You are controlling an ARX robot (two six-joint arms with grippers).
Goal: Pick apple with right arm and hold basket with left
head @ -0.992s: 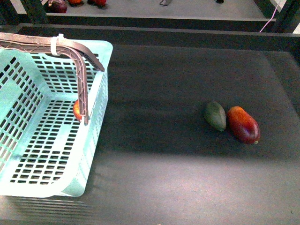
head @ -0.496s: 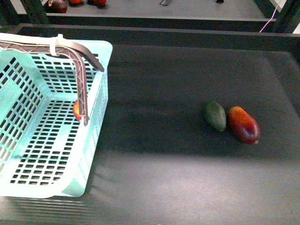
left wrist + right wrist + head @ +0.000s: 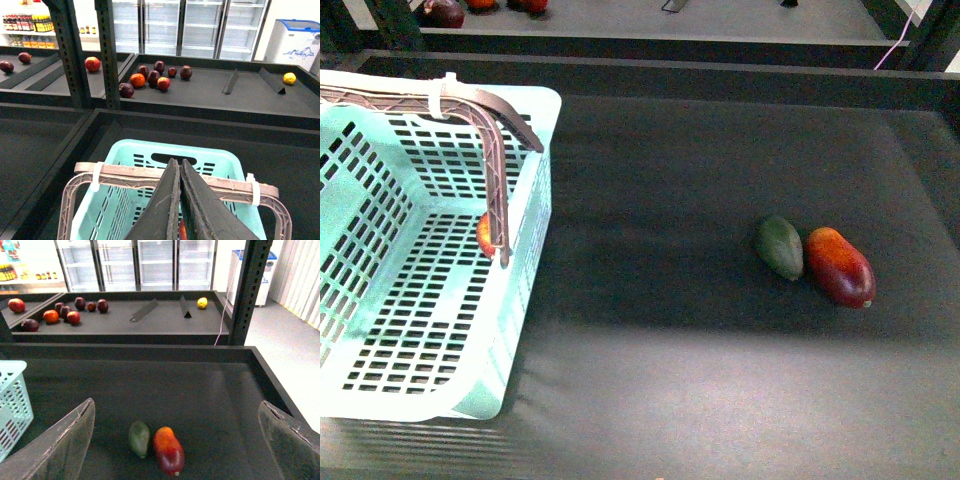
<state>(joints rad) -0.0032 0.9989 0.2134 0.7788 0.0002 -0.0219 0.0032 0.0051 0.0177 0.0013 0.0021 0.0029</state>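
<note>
Apple (image 3: 483,235) sits inside the basket (image 3: 535,215), low against its right wall, mostly hidden behind the brown-grey handle (image 3: 497,190); only a red-orange sliver shows in the front view.

Left fingers (image 3: 176,200): pressed together, tips meeting, nothing between them. Left wrist view has them poised above the handle bar, pointing down into the basket; a red glimpse beneath the tips is probably the apple, though too little shows to be sure. Whether they touch the handle cannot be told.

Right fingers (image 3: 175,437): spread wide, empty. Right wrist view looks forward over the avocado (image 3: 139,439) and the mango (image 3: 168,450), which lie touching on the table (image 3: 700,200).

Key relation: apple lies well to the left of the right fingers, across a bare stretch of table, and over the basket wall. Left arm is the nearer one by far, yet the task gives the pick to the right. Apple is round, so no long axis to match.

Judgement: right arm needs a long leftward sweep, then a descent from above, clearing both rim and handle. Neither arm appears in the front view.
</note>
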